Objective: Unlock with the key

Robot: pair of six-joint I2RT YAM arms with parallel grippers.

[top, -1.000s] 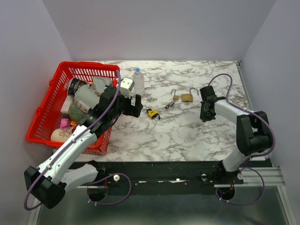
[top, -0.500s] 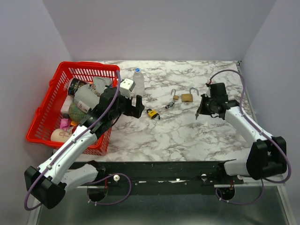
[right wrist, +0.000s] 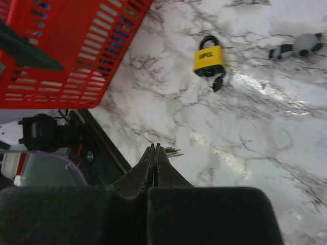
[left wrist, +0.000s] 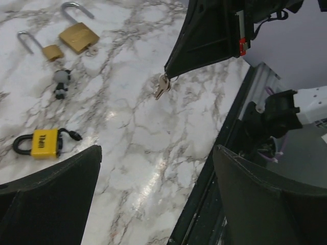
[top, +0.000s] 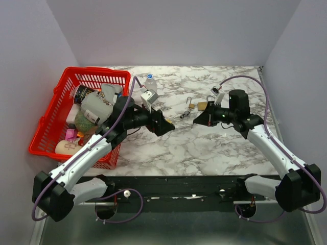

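My right gripper (top: 197, 121) is shut on a small silver key (left wrist: 161, 87), held above the marble table with the fingertips (right wrist: 155, 149) pointing left; the key (right wrist: 172, 151) sticks out beside them. A yellow padlock (left wrist: 43, 143) with a black shackle lies on the table, also in the right wrist view (right wrist: 208, 60). My left gripper (left wrist: 157, 153) is open and empty, hovering over that padlock and facing the right gripper; from above, the left gripper (top: 166, 125) hides it. A large brass padlock (top: 203, 105) and a small one (top: 191, 104) lie behind, shackles open.
A red basket (top: 43, 133) full of items stands at the left. A clear bottle (top: 150, 82) stands beside it. A small black-and-white keychain figure (left wrist: 61, 84) lies between the brass locks and the yellow one. The table's black front rail (left wrist: 214, 194) is near.
The right arm swung left and turned its shut gripper, with the key, toward the middle. The left gripper moved right, over the yellow padlock.
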